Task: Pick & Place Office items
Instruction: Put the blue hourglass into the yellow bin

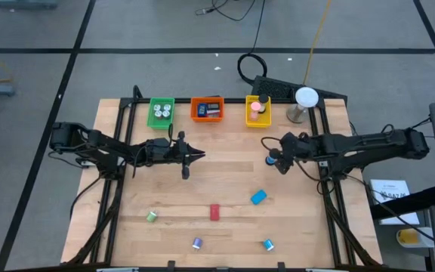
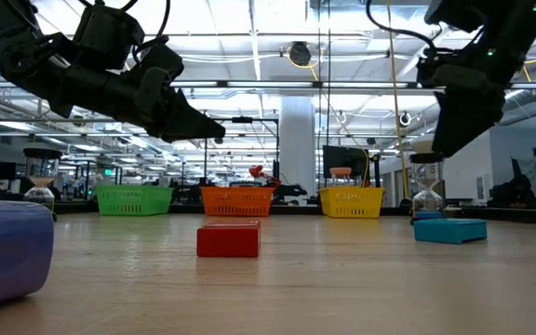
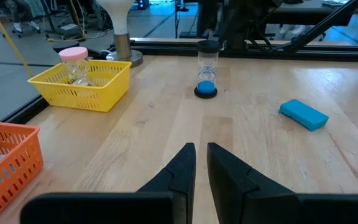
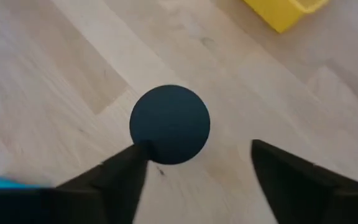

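**Right gripper poised over a small sand timer, left arm waiting**

A wooden table (image 1: 225,189) seen from above, with two dark arms reaching in from either side.

On the left, the left gripper (image 1: 195,156) hovers over bare wood in front of the orange tray. Its fingers are nearly together, with only a thin slit between them, and they hold nothing.

Along the far edge sit three trays: green with pale round pieces, orange tray (image 1: 207,99) with dark pieces, and yellow tray (image 1: 257,119) holding a pink-capped piece.

Scattered toward the near edge lie a green roll (image 1: 151,217), a purple roll (image 1: 197,243), a red block (image 1: 214,212), a blue block (image 1: 258,197) and a small blue cylinder (image 1: 268,244).

On the right, the right gripper (image 1: 276,159) hangs directly above a timer (image 3: 206,68), a little hourglass with blue sand and dark caps, standing upright just in front of the yellow tray. The right wrist view looks straight down on its round dark cap (image 4: 170,125), which sits between the spread fingers, closer to one finger than the other. The fingers stand wide and grip nothing.

The step in hand appears to be picking up the timer. The next move likely calls for centring the cap between the fingers, lowering around the body, and closing gently so it does not tip.
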Controlling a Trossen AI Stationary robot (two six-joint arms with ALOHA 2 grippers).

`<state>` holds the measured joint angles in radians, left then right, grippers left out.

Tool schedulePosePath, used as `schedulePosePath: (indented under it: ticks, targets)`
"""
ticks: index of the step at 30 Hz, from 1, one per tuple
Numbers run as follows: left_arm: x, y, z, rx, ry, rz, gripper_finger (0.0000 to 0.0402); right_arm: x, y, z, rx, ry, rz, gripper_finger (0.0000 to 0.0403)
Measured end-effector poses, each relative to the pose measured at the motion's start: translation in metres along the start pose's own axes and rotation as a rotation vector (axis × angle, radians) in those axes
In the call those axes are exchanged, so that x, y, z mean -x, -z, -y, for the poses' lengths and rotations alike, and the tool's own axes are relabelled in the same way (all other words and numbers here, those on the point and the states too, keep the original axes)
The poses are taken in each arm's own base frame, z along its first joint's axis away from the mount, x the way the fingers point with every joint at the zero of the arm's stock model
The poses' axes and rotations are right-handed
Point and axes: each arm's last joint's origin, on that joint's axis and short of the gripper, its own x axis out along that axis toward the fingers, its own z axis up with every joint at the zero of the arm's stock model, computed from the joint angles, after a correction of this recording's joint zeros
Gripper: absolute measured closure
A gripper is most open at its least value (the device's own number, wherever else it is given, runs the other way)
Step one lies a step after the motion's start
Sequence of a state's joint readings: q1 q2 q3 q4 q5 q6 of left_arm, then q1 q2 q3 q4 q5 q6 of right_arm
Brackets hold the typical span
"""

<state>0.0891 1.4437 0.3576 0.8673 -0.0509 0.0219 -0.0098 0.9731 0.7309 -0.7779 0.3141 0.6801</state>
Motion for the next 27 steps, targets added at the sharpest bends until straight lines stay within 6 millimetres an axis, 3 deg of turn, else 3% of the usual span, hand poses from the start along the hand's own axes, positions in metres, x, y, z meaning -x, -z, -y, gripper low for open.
schedulePosePath:
  ticks: [4, 8, 27]
  targets:
    - [0.0, 0.0, 0.0, 0.0, 0.0, 0.0, 0.0353, -0.007, -0.002, -0.004, 0.025, -0.003, 0.002, 0.0063]
    - [0.0, 0.0, 0.0, 0.0, 0.0, -0.001, 0.0353, -0.01, -0.003, -0.006, 0.061, -0.012, 0.012, 0.0027]
    - [0.0, 0.0, 0.0, 0.0, 0.0, 0.0, 0.0353, -0.009, -0.013, -0.009, 0.119, 0.044, 0.159, 0.0025]
